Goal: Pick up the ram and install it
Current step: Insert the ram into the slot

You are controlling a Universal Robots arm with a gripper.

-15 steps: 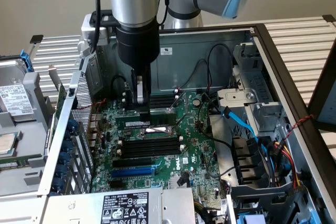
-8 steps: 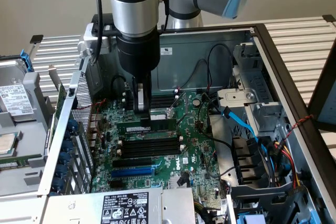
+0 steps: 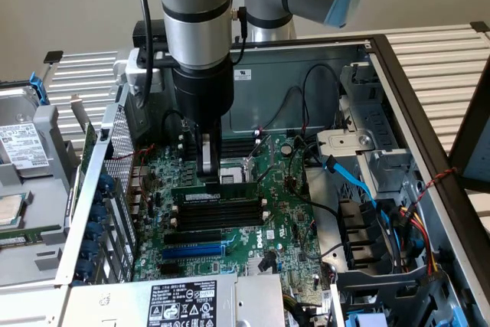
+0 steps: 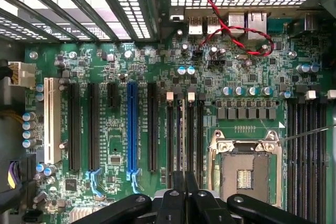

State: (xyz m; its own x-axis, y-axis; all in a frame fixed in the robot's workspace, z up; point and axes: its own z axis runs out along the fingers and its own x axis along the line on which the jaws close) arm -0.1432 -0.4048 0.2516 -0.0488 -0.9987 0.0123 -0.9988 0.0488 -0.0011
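The ram [image 3: 236, 182] is a thin dark-green stick held level just above the motherboard, at the far end of the row of black memory slots [image 3: 218, 212]. My gripper [image 3: 210, 177] points straight down and is shut on it, near the middle of the stick. In the wrist view the ram [image 4: 184, 135] appears edge-on as a thin line running between my two dark fingers [image 4: 171, 205], lined up along the memory slots [image 4: 195, 135]. I cannot tell whether its lower edge touches a slot.
A blue expansion slot [image 3: 195, 250] lies in front of the memory slots. The processor socket [image 4: 244, 169] sits beside them. Black and blue cables [image 3: 360, 189] and the drive cage crowd the exterior view's right. A red wire [image 4: 236, 35] loops near the rear ports. The power supply [image 3: 180, 300] borders the front.
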